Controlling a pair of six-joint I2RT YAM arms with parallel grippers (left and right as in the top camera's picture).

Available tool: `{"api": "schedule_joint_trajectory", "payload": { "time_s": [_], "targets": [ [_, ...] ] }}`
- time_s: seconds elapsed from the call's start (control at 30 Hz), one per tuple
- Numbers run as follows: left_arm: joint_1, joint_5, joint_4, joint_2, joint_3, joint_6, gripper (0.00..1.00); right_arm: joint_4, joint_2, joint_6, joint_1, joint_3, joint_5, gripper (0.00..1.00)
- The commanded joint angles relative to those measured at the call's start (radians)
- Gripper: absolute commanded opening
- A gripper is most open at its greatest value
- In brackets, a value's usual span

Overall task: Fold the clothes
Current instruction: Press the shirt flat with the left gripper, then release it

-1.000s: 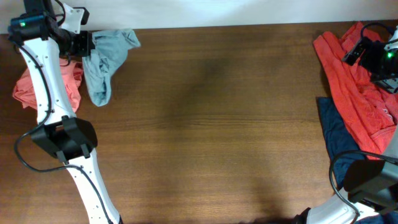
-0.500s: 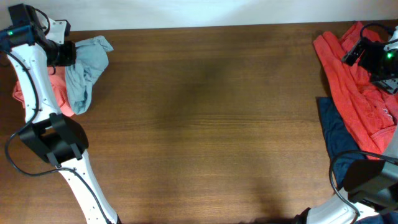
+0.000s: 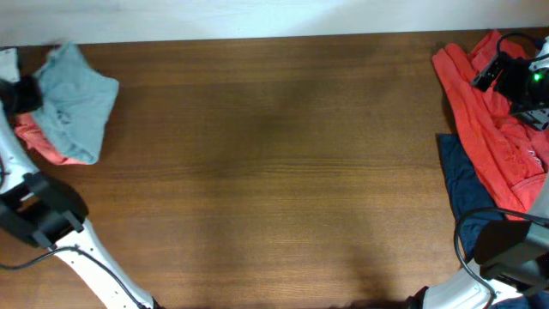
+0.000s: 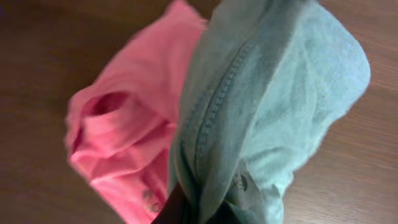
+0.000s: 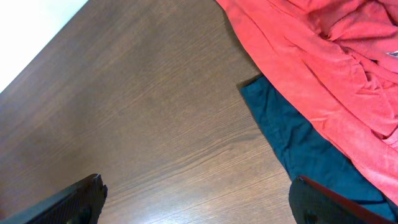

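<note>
At the upper left of the overhead frame, our left gripper [image 3: 24, 93] is pinching the pale blue-green T-shirt [image 3: 79, 101], which is draping over the salmon-pink garment [image 3: 39, 139]. At the upper right, we are holding our right gripper [image 5: 198, 199] wide open above the orange-red garment [image 3: 480, 112], beside the navy garment [image 3: 459, 184].
</note>
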Motion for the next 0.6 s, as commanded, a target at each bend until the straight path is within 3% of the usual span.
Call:
{"api": "schedule_joint_trajectory", "payload": {
  "time_s": [0.0,0.03,0.1,0.3,0.57],
  "targets": [
    [0.056,0.010,0.014,-0.028,-0.001,-0.010,0.07,-0.011,0.003,-0.003,0.006,0.006,-0.009,0.98],
    [0.068,0.010,0.014,-0.028,-0.001,-0.010,0.28,-0.014,0.003,-0.003,0.006,0.006,-0.009,0.99],
    [0.095,0.010,0.015,-0.028,-0.001,-0.010,0.99,-0.021,0.003,-0.003,0.006,0.006,-0.009,0.99],
    [0.164,0.022,0.045,-0.028,-0.001,-0.150,0.99,-0.029,0.003,-0.003,0.006,0.006,-0.009,0.99],
    [0.162,0.225,-0.025,-0.029,-0.001,-0.099,0.99,-0.030,0.003,-0.003,0.006,0.006,-0.009,0.99]
  ]
}}
